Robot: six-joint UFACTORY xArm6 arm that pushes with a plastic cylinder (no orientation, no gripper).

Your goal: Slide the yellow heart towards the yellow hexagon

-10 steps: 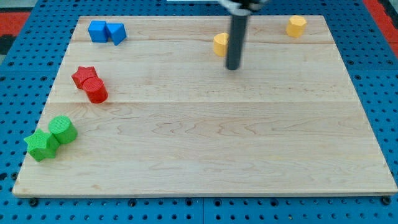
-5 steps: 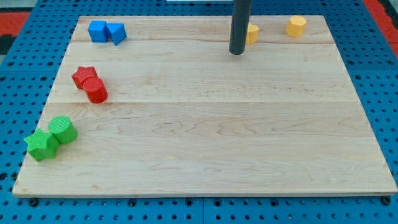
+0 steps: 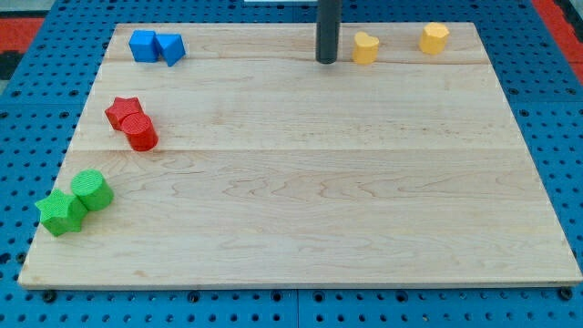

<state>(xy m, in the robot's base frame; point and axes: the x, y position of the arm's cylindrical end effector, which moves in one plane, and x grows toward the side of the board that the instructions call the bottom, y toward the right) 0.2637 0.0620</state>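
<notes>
The surface [image 3: 301, 182] carried two yellow, two blue, two red and two green blocks. The yellow heart [image 3: 365, 47] lay far, left of the yellow hexagon [image 3: 434, 37], apart. My tip [image 3: 326, 60] stood just left of the heart; no claw was present.

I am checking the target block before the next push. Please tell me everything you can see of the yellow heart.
The yellow heart is a small solid block, matte like plastic, with a flat top. It lies flat on the wooden board near the view's top edge. Nothing touches it: my tip stands apart on the view's left of it, and the yellow hexagon lies apart on the view's right.
</notes>
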